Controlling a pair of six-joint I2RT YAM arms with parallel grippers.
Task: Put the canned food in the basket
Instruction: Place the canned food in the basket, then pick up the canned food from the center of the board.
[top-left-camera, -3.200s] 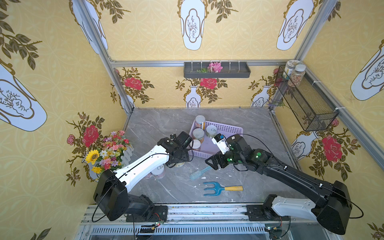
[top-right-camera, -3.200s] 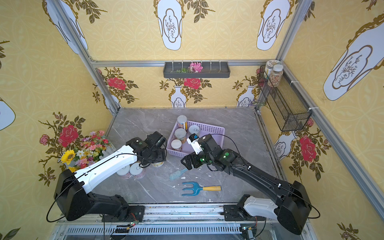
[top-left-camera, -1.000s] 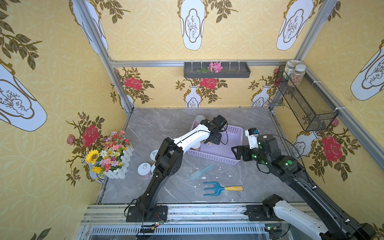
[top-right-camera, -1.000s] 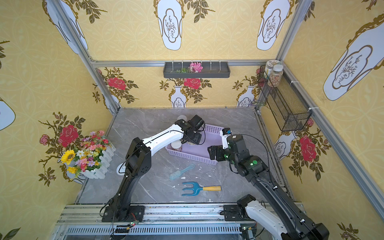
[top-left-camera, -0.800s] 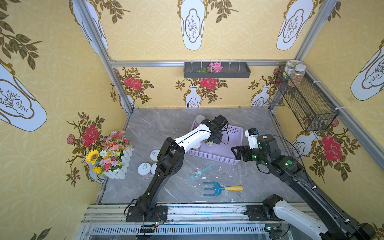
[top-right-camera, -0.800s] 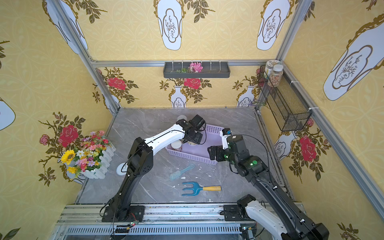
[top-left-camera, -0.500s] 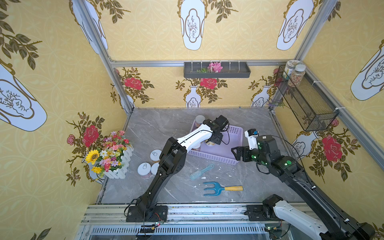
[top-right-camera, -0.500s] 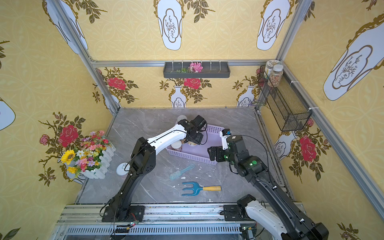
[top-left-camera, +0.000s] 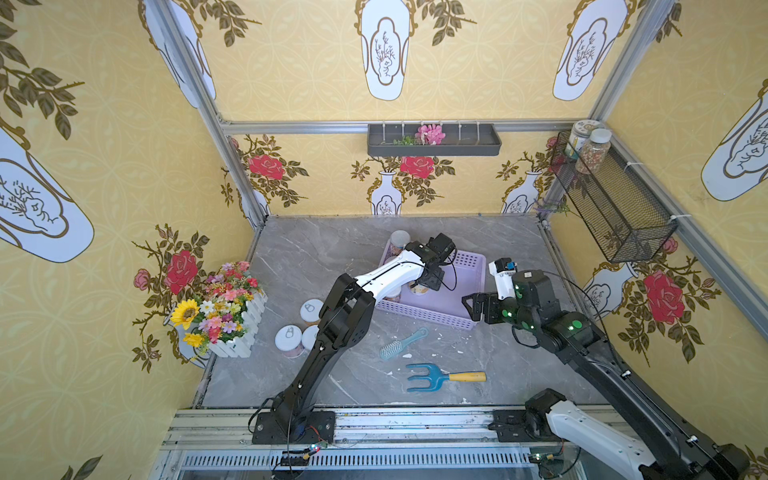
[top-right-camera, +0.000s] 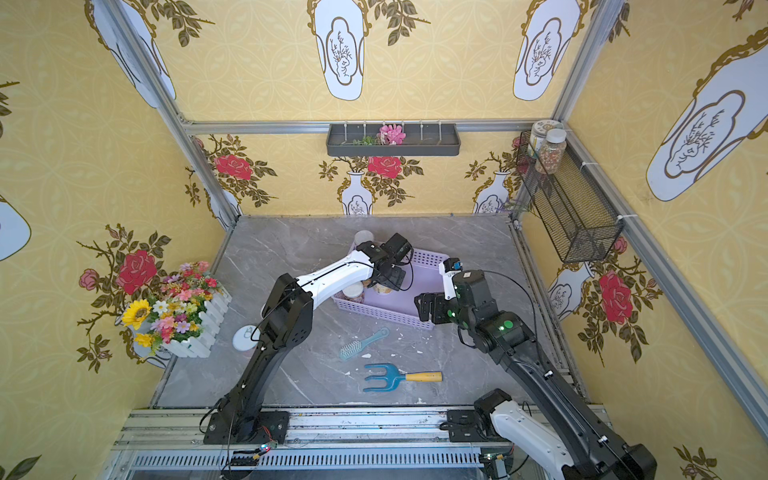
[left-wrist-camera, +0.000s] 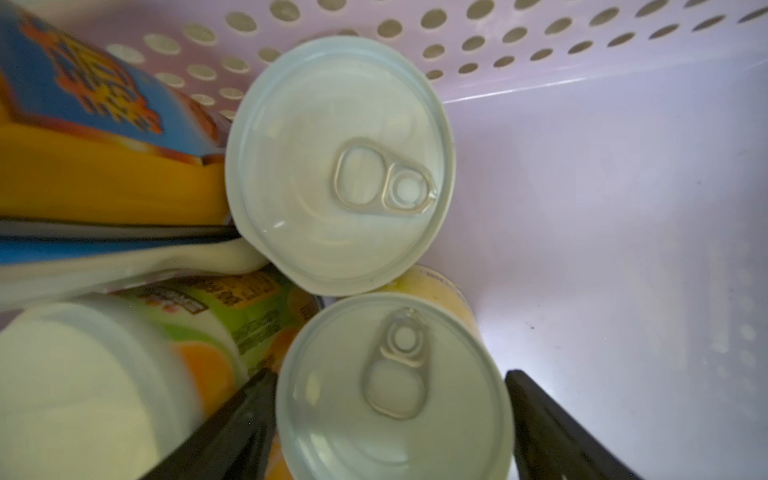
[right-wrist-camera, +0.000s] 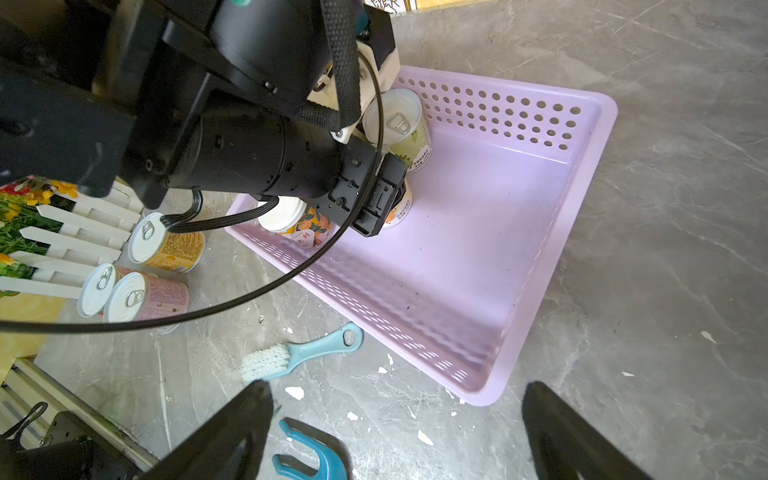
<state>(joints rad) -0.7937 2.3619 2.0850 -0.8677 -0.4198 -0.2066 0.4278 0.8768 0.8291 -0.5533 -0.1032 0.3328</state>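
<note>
A: So, left hand: where is it?
B: Down inside the lilac basket, at its left end. My fingers straddle an upright pull-tab can that stands on the basket floor. I cannot tell whether they are pinching it or just beside it, because the lid hides the contact.
A: Neighbours?
B: A second pull-tab can with a green label is just beyond it, against the perforated wall. A white-lidded can with orange fruit on the label is beside it. The taller can stands in the far left corner. All are upright and packed close.
A: Right hand?
B: My right hand hangs above the surface at the basket's near right corner. The fingers are spread wide, with nothing between them.
A: Any cans not in yet?
B: Three, upright on the surface beside the white picket flower box, well apart from the basket. One is a yellow-label can. The other two cans are touching, and the nearer one has a pink label.
A: Clutter?
B: A blue brush lies just in front of the basket. A blue fork with a yellow handle lies nearer my base.
</note>
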